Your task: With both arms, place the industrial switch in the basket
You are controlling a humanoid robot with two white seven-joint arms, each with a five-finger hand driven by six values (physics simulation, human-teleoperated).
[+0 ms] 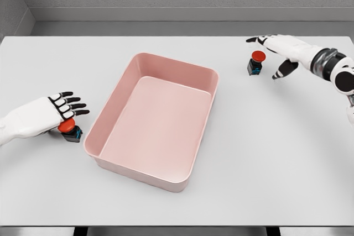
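A pink rectangular basket [202, 70] lies in the middle of the white table, with nothing inside it. One industrial switch [70, 129], red button on a dark base, stands just left of the basket; my left hand [69, 106] hovers over it with fingers spread, partly covering it. A second switch [256, 63] stands at the back right. My right hand [275, 54] is beside and slightly above it, fingers spread, thumb low to the switch's right, not closed on it.
The white table [265, 158] stretches wide around the basket. A grey wall runs behind its far edge. The table's front edge lies near the bottom of the picture.
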